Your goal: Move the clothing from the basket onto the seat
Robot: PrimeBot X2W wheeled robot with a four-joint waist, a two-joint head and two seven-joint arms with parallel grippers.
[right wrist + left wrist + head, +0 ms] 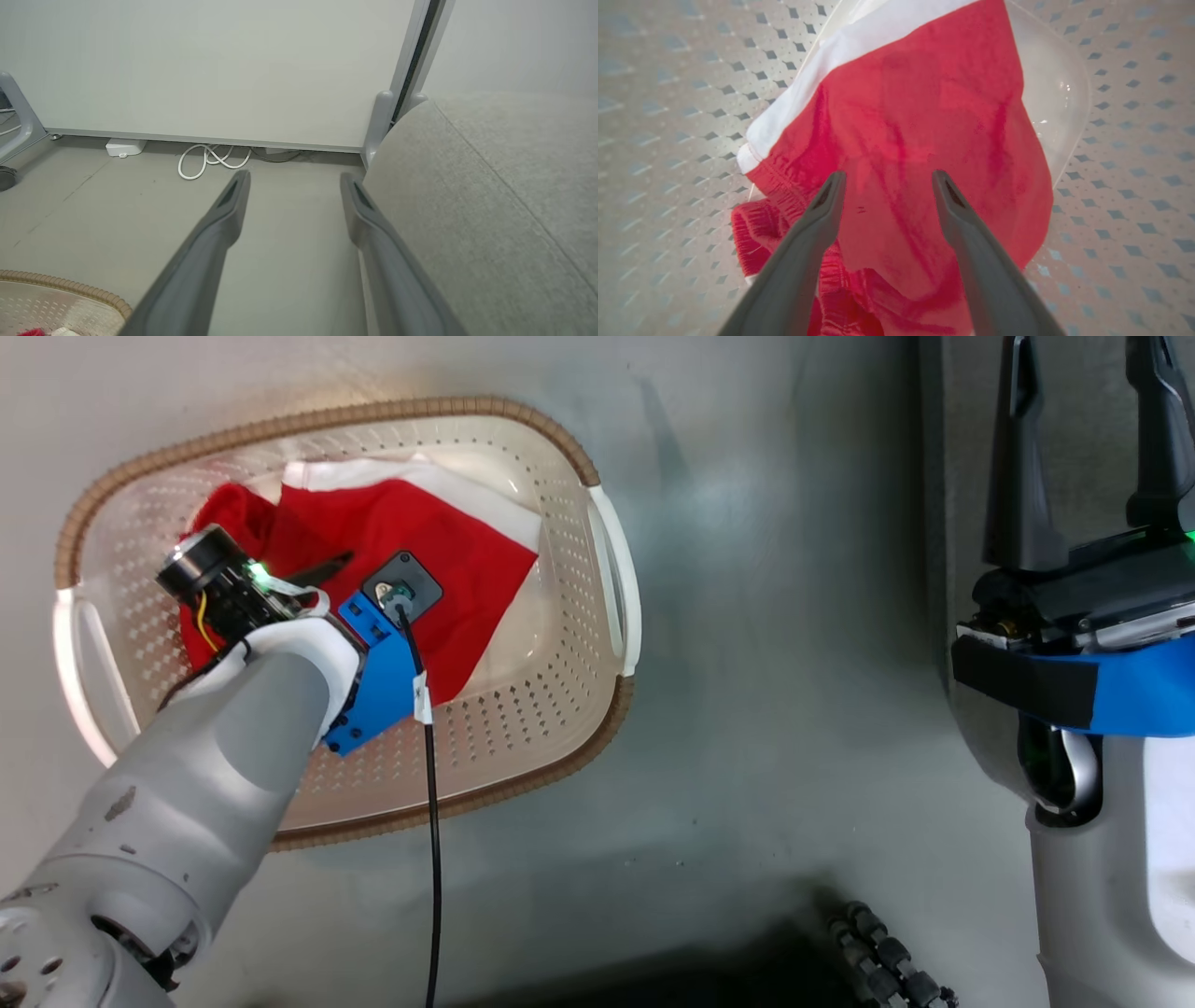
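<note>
The cream perforated basket [523, 709] with its brown rim stands on the floor at the left of the head view. Red clothing [448, 551] with a white panel lies crumpled inside it. My left gripper [888, 179] reaches down into the basket and is open, its two fingers straddling the red clothing [924, 116] just above the fabric. My right gripper [1088, 364] is open and holds nothing, raised at the upper right over the edge of the grey seat [1083, 476]. The right wrist view puts the right gripper [294, 179] beside the seat [490, 210], with the basket [60, 289] at the lower left.
A black cable [434, 821] runs from my left wrist down across the basket. A black ribbed hose [887, 952] lies on the floor near my base. By the pale wall, a coiled white cord [205, 161] and a small white box [124, 147] sit on the floor.
</note>
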